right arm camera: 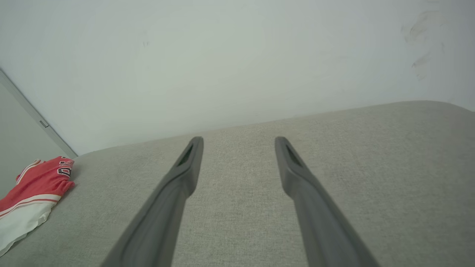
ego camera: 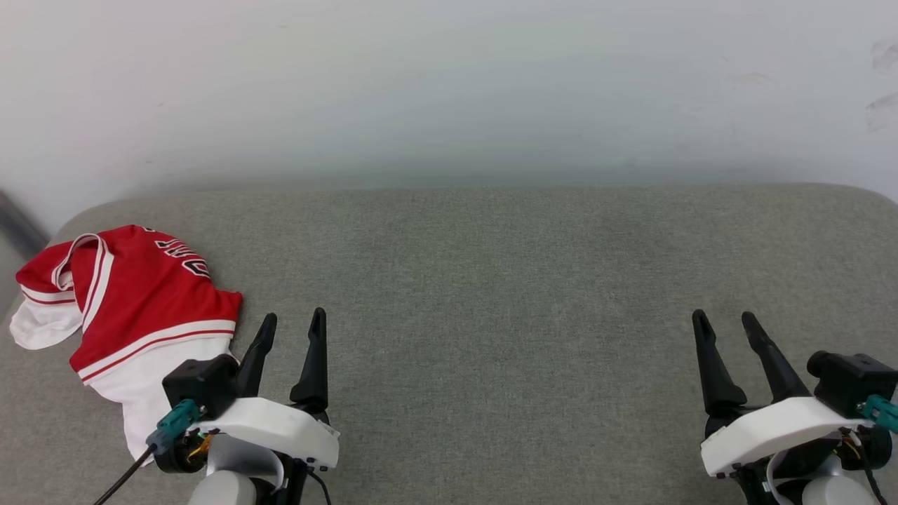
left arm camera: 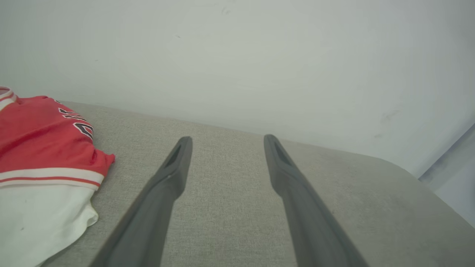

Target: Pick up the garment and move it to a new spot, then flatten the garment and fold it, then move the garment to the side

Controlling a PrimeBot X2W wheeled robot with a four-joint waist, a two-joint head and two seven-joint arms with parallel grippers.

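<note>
While the garment (ego camera: 140,294) lies crumpled at the left end of the cushion (ego camera: 491,280), both grippers hang spread and empty above the bare weave.

The garment is one shirt of soft, thin cloth, bunched into loose folds. Its body is red, with black white-edged block letters, partly folded out of sight, near its far edge. A red-and-white striped band crosses it, and below the band a white part spreads toward the front, its right edge partly hidden behind the left wrist's black camera block. Another white piece with striped trim sticks out at the far left.

The cushion is a single broad pad of grey-green woven fabric, coarse-grained, with rounded corners. It sits against a pale, smooth wall (ego camera: 449,84) that carries faint scuffs at the upper right.

There are two grippers with two fingers each, four fingers in all. The fingers are long, dark, matte and tapering, and each has a narrow slot near its tip. The left gripper (ego camera: 294,317) stands just beside the garment's right edge without touching it, its fingers parted around nothing. The right gripper (ego camera: 723,315) is well apart from the garment, likewise parted and holding nothing. Each wrist has a white shell and a teal connector.
</note>
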